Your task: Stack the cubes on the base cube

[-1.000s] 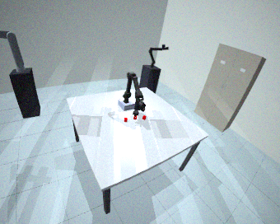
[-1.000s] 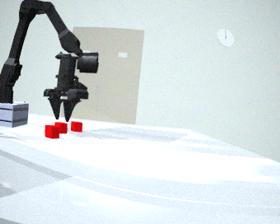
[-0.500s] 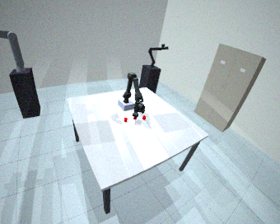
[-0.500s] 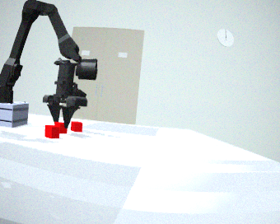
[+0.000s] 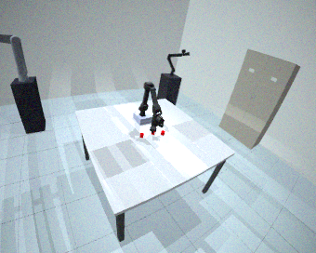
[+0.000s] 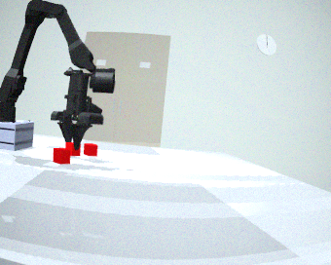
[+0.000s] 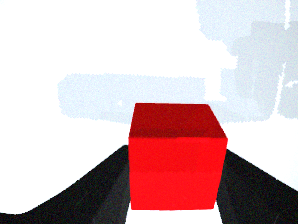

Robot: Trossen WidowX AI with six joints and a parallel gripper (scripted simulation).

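Three red cubes of like size stand in view, and I cannot tell which is the fixed base. The middle cube [image 5: 152, 134] [image 6: 77, 152] [image 7: 175, 172] is between the fingers of my gripper [image 5: 152, 131] [image 6: 75, 145] [image 7: 173, 155]. The gripper points down and is shut on it, with a finger against each side in the wrist view; the cube appears level and at table height. Another cube [image 5: 141, 135] [image 6: 61, 156] stands apart to the left. The third cube [image 5: 163, 133] [image 6: 91, 149] stands apart to the right. The fingers hide part of the middle cube in the exterior view.
The white table [image 5: 162, 181] [image 6: 233, 195] bears the cubes and the arm's pale blue-grey base block [image 5: 142, 120] [image 6: 22, 135], behind the cubes in the top view. The two other cubes stand close on either side of the gripper.
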